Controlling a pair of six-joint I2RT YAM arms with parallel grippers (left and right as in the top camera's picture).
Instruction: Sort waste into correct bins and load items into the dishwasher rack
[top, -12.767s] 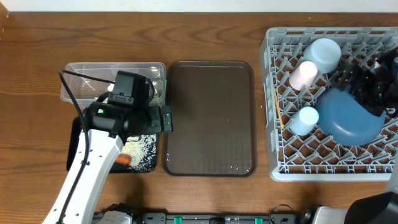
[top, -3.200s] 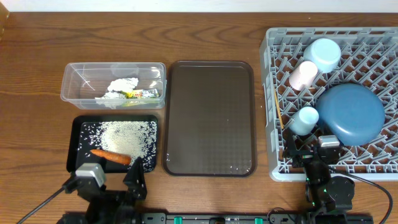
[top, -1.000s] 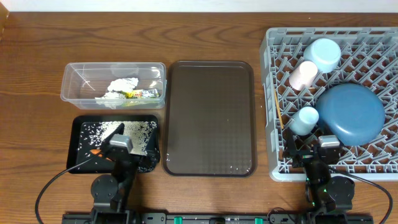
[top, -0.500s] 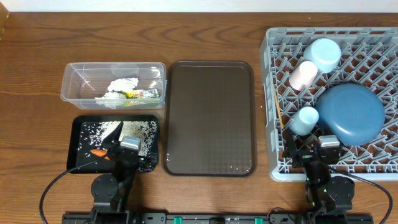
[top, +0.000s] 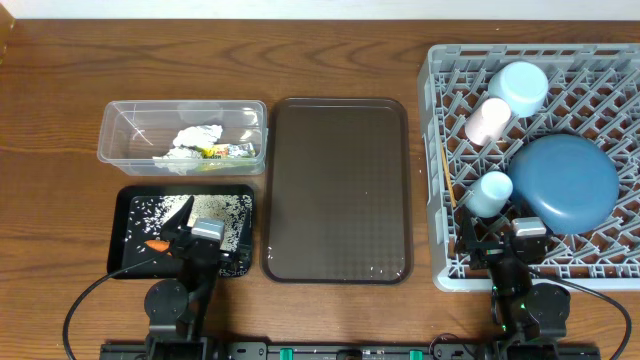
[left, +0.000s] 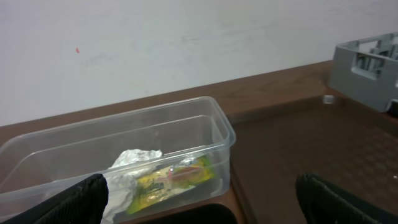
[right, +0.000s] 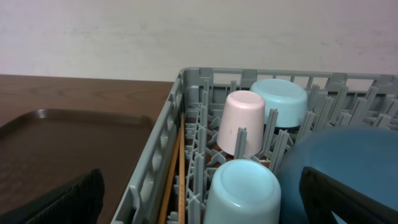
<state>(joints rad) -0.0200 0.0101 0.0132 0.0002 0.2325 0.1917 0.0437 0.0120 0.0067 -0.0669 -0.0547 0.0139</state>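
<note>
Compared with about three seconds earlier, the left gripper (top: 202, 237) is now sitting further toward 12 o'clock, over the near right part of the black tray (top: 124, 263), and it is covering most of the carrot (top: 157, 245); over the last half second nothing is shifting. Its fingertips (left: 78, 199) are standing wide apart in the left wrist view with nothing between them, and it is facing 12 o'clock toward the clear tub (top: 118, 128). The right gripper (top: 498, 242) is resting at the near edge of the rack (top: 437, 150), also spread wide and empty. The carrot is lying in the black tray among the rice (top: 226, 206). Its visible orange end is showing just beside the left gripper at 9 o'clock. Its long axis seems to be running roughly from 9 to 3 o'clock, tapering toward 9, with the rest hiding under the gripper. The left gripper is by far the nearer one, while the right one is sitting well apart at 3 o'clock. The napkin (top: 197, 137) and wrapper (top: 222, 151) are lying in the tub, and the plate (top: 565, 185) is resting in the rack. Sorting looks finished, so any coming move is probably only a retreat.
</note>
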